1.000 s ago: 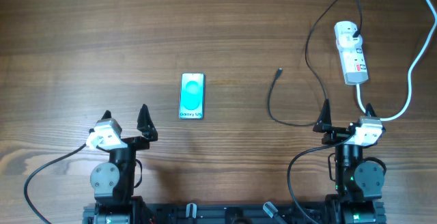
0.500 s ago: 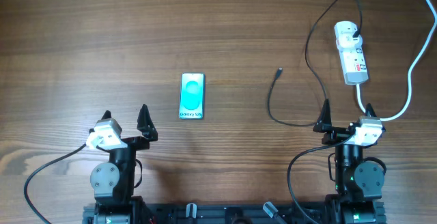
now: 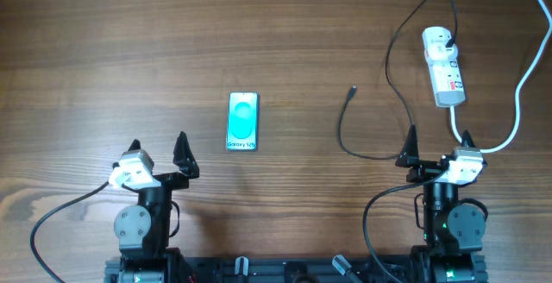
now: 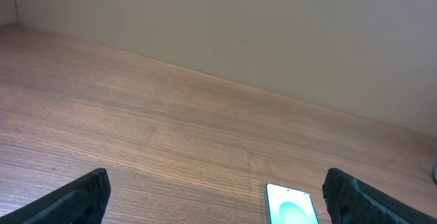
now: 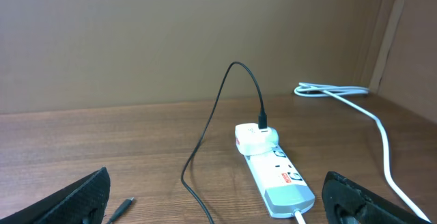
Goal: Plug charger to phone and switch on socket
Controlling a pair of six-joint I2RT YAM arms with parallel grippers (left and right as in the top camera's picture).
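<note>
The phone [image 3: 243, 121] lies flat at table centre-left, turquoise screen up; its top edge shows in the left wrist view [image 4: 291, 207]. The white power strip [image 3: 443, 67] lies at the far right with the white adapter [image 3: 436, 37] plugged in at its far end; both show in the right wrist view [image 5: 276, 177]. The thin black cable [image 3: 390, 67] loops down and left to its loose plug tip [image 3: 352, 91], also seen low left in the right wrist view [image 5: 120, 204]. My left gripper [image 3: 158, 151] is open and empty near the front edge, below and left of the phone. My right gripper [image 3: 437, 146] is open and empty, below the strip.
A thicker white cable [image 3: 520, 84] runs from the strip's near end up the right side and off the far right corner. A wall [image 5: 171, 39] stands behind the table. The arm bases [image 3: 142, 227] sit at the front edge.
</note>
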